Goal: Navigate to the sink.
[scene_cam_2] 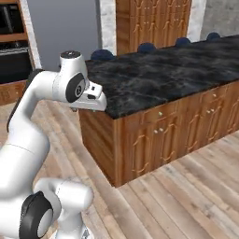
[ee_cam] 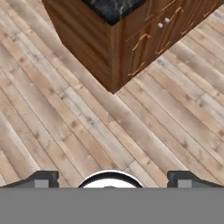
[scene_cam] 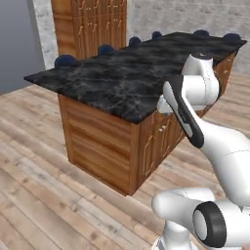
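A black marble-veined stone countertop (scene_cam: 132, 73) caps a warm reddish-brown wooden kitchen island (scene_cam_2: 163, 135) with pale knobs, dark navy round stool tops (scene_cam: 65, 60) line its far edge, the pale grey-brown streaked plank floor (ee_cam: 87, 127) spreads below, and the white arm (scene_cam: 215, 146) has black joints.

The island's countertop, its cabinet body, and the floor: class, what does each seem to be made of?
The countertop looks like polished black marble: pale veining, soft sheen. The cabinet body appears reddish-brown wood, with visible grain. The floor looks like weathered grey-brown wood planks, matte.
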Controlling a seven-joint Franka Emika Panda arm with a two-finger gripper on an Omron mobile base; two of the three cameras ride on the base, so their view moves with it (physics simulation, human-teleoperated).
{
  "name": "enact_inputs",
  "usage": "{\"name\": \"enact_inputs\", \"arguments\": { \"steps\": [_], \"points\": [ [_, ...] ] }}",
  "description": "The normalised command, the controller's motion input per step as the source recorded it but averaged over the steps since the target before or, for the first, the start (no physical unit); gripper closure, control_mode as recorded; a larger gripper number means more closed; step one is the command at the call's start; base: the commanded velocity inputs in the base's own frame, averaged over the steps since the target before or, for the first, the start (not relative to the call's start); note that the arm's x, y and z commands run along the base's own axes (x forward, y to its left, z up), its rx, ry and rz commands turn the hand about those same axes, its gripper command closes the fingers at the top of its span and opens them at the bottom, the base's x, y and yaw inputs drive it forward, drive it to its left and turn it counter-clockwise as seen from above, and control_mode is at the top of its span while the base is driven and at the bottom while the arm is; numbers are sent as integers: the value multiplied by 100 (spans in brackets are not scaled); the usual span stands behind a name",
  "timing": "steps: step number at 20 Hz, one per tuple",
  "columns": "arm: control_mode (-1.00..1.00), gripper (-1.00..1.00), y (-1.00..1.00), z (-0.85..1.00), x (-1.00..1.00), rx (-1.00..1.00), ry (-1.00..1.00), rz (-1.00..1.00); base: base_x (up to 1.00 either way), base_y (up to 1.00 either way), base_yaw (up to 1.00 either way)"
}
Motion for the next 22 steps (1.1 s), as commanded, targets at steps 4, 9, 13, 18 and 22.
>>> {"name": "enact_inputs", "arguments": {
  "steps": [4, 9, 13, 18, 22],
  "points": [
    [100, -100, 0, 0, 0, 0, 0, 0, 18, 37, 84],
    [100, -100, 0, 0, 0, 0, 0, 0, 32, 38, 80],
    [100, -100, 0, 0, 0, 0, 0, 0, 72, 13, 77],
    [100, -100, 0, 0, 0, 0, 0, 0, 100, -6, 68],
    [100, -100, 0, 0, 0, 0, 0, 0, 100, -42, 57]
  ]
}}
